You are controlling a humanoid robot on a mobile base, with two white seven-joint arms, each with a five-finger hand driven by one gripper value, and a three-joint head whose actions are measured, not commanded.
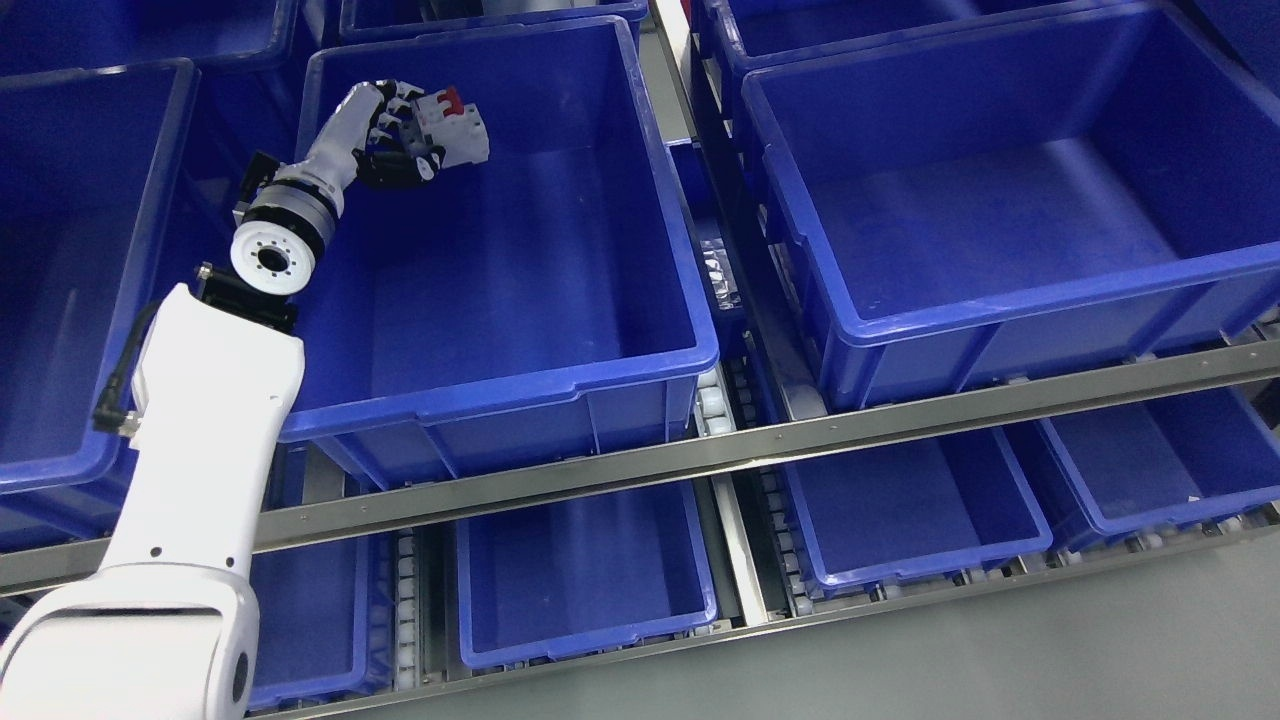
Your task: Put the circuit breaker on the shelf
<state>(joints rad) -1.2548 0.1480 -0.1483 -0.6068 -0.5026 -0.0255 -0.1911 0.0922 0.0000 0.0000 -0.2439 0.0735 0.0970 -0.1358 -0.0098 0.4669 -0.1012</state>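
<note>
One head view is showing rows of blue plastic bins on a metal roller shelf (700,455). The middle upper bin (560,330) is sitting bare inside, and so is the upper bin to its right (1000,290). The left arm is reaching up from the lower left, its left hand (395,140) curling tight around one white circuit breaker (455,130) with a red switch, hovering over that middle bin's far left corner. Lower-tier bins are lying beneath the rail.

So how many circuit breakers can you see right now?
1. The circuit breaker is held in the left hand, over the far left corner of the middle blue bin. The other bins look empty except the one behind the middle bin, which has grey-white items in it, though some are only partly in view.
</note>
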